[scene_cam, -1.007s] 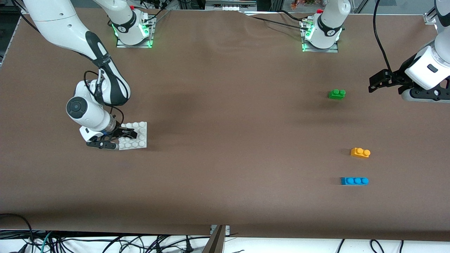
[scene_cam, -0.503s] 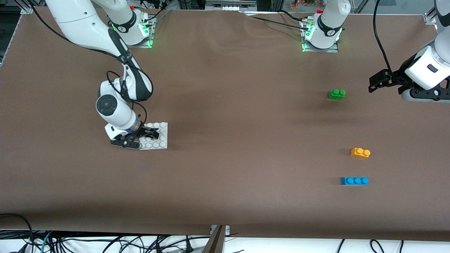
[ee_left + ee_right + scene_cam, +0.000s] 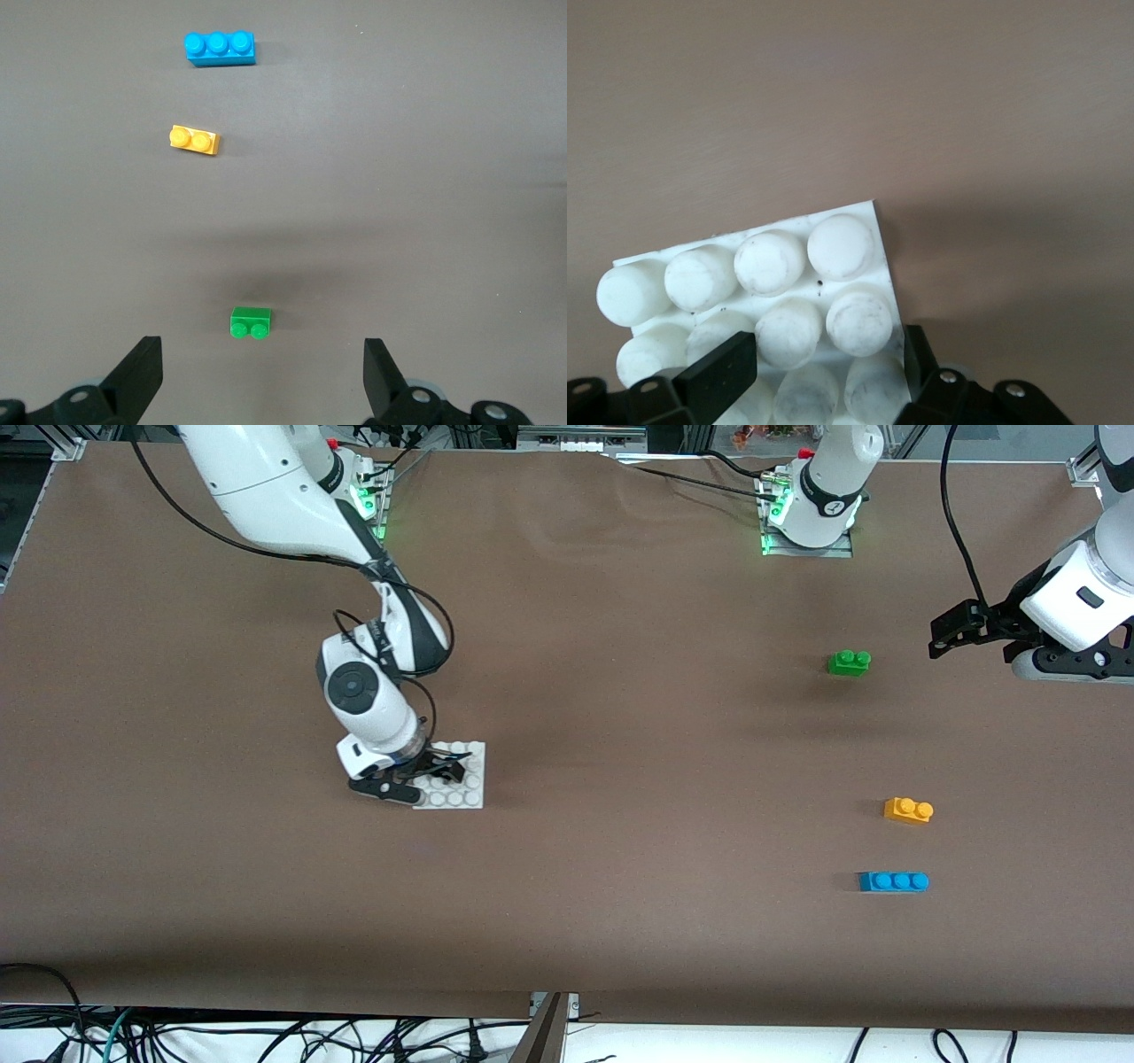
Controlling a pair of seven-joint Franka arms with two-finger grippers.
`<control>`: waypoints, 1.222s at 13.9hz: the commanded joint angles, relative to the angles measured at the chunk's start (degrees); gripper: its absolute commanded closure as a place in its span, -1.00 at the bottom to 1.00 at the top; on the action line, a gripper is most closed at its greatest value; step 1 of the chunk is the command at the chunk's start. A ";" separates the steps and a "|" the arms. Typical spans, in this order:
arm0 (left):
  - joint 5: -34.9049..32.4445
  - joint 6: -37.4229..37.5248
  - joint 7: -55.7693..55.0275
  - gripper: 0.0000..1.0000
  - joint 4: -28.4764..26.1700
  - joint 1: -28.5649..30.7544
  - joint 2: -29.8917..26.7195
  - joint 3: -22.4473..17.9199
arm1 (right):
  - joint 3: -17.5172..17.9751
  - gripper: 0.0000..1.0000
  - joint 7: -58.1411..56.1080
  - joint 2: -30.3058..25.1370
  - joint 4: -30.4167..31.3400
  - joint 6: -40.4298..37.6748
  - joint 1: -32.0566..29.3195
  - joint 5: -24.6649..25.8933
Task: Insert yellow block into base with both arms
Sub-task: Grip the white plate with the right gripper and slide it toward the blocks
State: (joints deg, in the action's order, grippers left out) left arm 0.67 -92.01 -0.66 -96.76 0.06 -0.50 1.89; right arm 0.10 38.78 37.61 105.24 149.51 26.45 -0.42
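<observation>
Right gripper point(image 3: 440, 766) clamped on white studded base point(image 3: 462, 786), low over table point(image 3: 620, 735). Left gripper point(image 3: 261, 372) spread apart, waiting above green brick point(image 3: 849, 662); yellow block point(image 3: 908, 810) untouched.

Count on table point(image 3: 620, 921): bricks, three in all; one yellow block point(image 3: 908, 810), two studs; one green brick point(image 3: 849, 662), two studs; one blue brick point(image 3: 893, 881), three studs; one white base point(image 3: 462, 788), studs partly covered so not counted in full; arms, two; grippers, two: right gripper point(image 3: 440, 768), left gripper point(image 3: 941, 638); lit arm mounts, two, along the table edge farthest from the front camera.
</observation>
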 commanded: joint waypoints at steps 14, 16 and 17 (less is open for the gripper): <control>-1.63 1.14 1.10 -1.00 1.31 0.11 0.33 0.13 | -0.54 -0.54 18.07 13.18 -18.57 0.00 19.60 0.68; -1.72 1.14 1.10 -1.00 1.31 0.11 0.33 0.13 | -0.54 -0.54 18.61 13.36 -19.37 0.00 20.04 0.51; -1.72 1.14 1.10 -1.00 1.31 0.11 0.33 0.13 | -0.54 -0.54 18.70 13.36 -19.46 0.00 20.04 0.51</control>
State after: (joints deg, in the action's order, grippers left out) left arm 0.67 -92.01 -0.66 -96.76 0.06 -0.50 1.89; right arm -0.12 55.78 48.22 88.38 149.46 45.73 -0.28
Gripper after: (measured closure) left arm 0.000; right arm 0.225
